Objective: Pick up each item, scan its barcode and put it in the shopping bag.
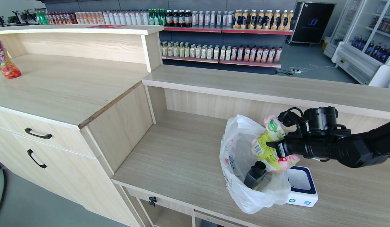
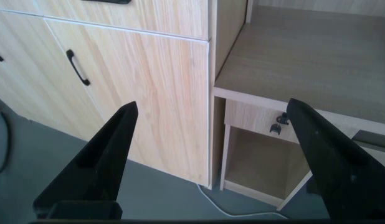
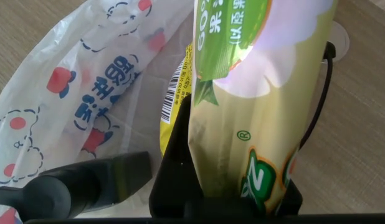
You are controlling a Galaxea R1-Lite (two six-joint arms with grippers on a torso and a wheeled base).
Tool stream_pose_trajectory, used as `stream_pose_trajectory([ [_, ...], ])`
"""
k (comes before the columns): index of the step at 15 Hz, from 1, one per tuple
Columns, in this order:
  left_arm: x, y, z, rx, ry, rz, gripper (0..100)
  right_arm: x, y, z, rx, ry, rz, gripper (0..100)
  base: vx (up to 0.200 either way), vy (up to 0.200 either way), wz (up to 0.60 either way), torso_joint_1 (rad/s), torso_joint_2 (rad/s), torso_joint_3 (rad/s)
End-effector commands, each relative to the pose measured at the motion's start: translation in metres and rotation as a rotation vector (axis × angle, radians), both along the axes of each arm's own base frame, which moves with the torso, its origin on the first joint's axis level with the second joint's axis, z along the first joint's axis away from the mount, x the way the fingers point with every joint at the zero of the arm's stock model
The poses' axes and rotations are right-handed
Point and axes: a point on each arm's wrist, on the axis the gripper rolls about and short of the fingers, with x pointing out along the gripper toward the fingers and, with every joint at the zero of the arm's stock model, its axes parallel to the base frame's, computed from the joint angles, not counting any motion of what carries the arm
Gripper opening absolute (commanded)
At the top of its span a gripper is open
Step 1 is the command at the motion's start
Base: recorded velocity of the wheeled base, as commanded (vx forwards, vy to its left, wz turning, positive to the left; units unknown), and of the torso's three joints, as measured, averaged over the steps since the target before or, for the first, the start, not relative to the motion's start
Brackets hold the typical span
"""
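Nearest us, at the right of the head view, the right gripper (image 1: 276, 147) is clamped across the middle of a yellow-green and pink foil snack pouch (image 1: 268, 134). It holds the pouch upright over the mouth of the white printed plastic shopping bag (image 1: 234, 151) at lower centre. We judge it is held there because a release would drop it straight in. A dark squarish bottle (image 1: 255, 176) already stands inside the bag. The white and blue box scanner (image 1: 304, 189) sits against the bag's right side on the pale wooden counter (image 1: 182, 157), presumably to keep the move from scan to bag short. An orange snack bag (image 1: 4, 60) waits at the far upper left, on the higher worktop.

In the left wrist view the left gripper (image 2: 220, 162) is spread wide and empty, held high before a pale cabinet door (image 2: 149, 81), apart from the work.

In the right wrist view the pouch sits between the dark fingers, its barcode (image 3: 174, 93) turned toward the bag. Whether it touches the bottle we cannot tell.
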Motion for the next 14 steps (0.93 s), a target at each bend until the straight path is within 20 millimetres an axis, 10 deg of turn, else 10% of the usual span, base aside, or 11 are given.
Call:
stream_pose_trajectory([
  [1,0.0,0.0,0.0,0.0,0.0,0.001,100,0.001,0.0,0.0,0.0,0.0,0.001,0,0.0,0.0,0.0,0.0,0.0,0.0],
  [9,0.0,0.0,0.0,0.0,0.0,0.001,100,0.009,0.002,-0.001,0.001,-0.009,0.001,0,0.0,0.0,0.0,0.0,0.0,0.0],
  [10,0.0,0.0,0.0,0.0,0.0,0.001,100,0.011,0.002,0.0,0.004,-0.013,0.001,100,0.0,0.0,0.0,0.0,0.0,0.0],
  [14,0.0,0.0,0.0,0.0,0.0,0.001,100,0.012,0.003,0.004,0.006,-0.025,0.004,100,0.0,0.0,0.0,0.0,0.0,0.0],
])
